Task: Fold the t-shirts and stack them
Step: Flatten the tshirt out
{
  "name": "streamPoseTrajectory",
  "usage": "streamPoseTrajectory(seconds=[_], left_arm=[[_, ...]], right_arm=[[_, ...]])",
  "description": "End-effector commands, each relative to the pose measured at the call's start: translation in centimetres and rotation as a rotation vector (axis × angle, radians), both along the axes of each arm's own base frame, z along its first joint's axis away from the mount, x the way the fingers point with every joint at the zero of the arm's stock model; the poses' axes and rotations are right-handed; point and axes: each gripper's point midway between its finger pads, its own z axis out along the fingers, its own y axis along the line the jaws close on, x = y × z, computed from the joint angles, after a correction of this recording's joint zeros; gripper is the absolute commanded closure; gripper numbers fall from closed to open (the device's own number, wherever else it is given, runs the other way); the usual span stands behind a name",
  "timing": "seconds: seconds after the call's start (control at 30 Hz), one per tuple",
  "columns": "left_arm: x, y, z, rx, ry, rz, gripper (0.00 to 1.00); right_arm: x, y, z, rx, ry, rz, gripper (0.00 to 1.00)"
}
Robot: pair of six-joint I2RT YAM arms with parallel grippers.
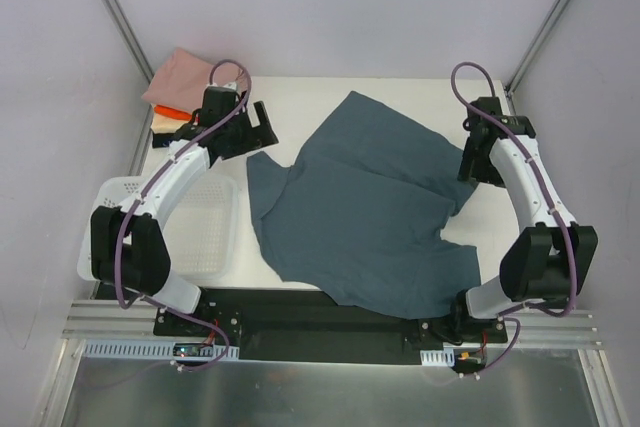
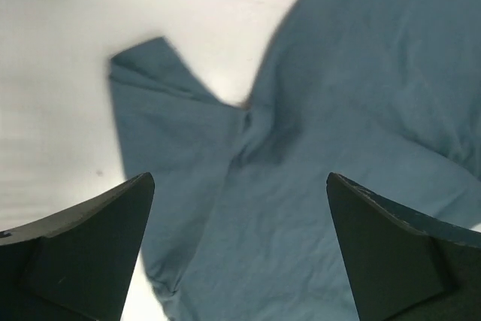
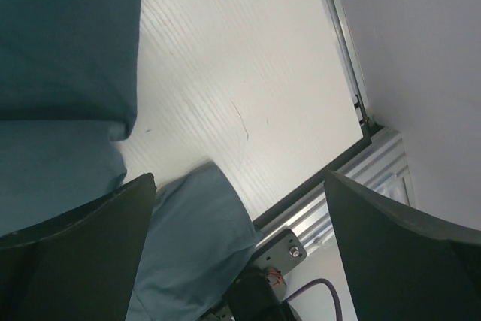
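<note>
Slate-blue t-shirt [image 1: 370, 212] spread on table [image 1: 310, 107], corner past near edge.

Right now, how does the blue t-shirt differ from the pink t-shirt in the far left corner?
The blue t-shirt lies spread open and wrinkled; the pink t-shirt is folded on top of a pile. The blue one takes up far more room than the pink one. Both are plain-coloured cloth.
</note>
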Motion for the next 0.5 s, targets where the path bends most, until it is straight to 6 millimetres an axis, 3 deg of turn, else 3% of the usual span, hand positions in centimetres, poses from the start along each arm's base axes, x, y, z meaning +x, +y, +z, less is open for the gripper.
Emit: streamPoseTrajectory(seconds=[0.0,0.13,0.17,0.27,0.33,0.47], left_arm=[[1.3,-5.4,4.5,-0.063,-0.110,-0.153,0.01],[0.2,-9.6,3.0,-0.131,-0.038,-0.274,0.01],[0.0,-10.3,2.1,-0.133,-0.013,-0.300,0.01],[-2.0,-12.4,0.2,-0.154,0.054,-0.367,0.01],[-4.1,-13.7,-1.6,-0.168,0.121,-0.404,0.01],[-8.3,-13.2,-5.7,-0.166,0.264,-0.385,0.01]], right_arm=[[2.9,0.7,2.0,0.042,-0.093,0.012,0.03],[7.5,5.1,-0.7,0.270,-0.142,0.162,0.04],[9.5,7.2,-1.6,0.367,-0.174,0.249,0.04],[12.5,10.8,-3.5,0.537,-0.204,0.348,0.04],[13.7,11.7,-4.5,0.590,-0.194,0.336,0.04],[15.9,13.1,-7.8,0.670,-0.150,0.287,0.04]])
